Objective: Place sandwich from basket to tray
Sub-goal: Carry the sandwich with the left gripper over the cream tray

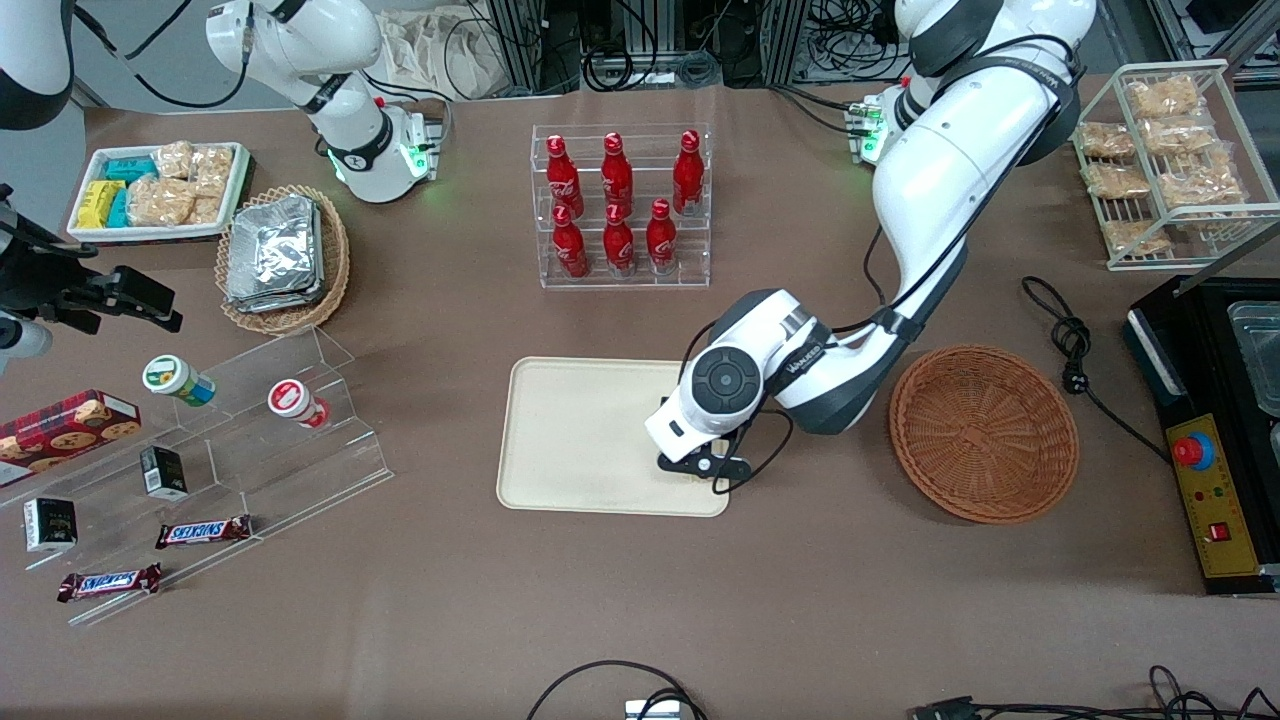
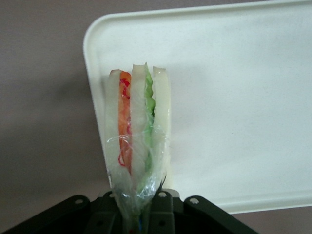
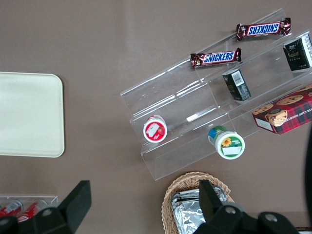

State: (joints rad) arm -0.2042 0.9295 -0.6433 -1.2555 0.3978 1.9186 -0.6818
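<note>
Left arm's gripper [image 1: 702,463] hangs over the large cream-beige rectangular tray [image 1: 580,440], at its corner nearest the round reddish-brown wicker basket [image 1: 984,432], centre-right in the front view. Fingers clamp the plastic-wrapped triangular sandwich [image 2: 138,131], pale bread with orange-red and green filling. Basket looks empty. Shift inward from the tray's rim, lower until the wedge touches, then release.
</note>
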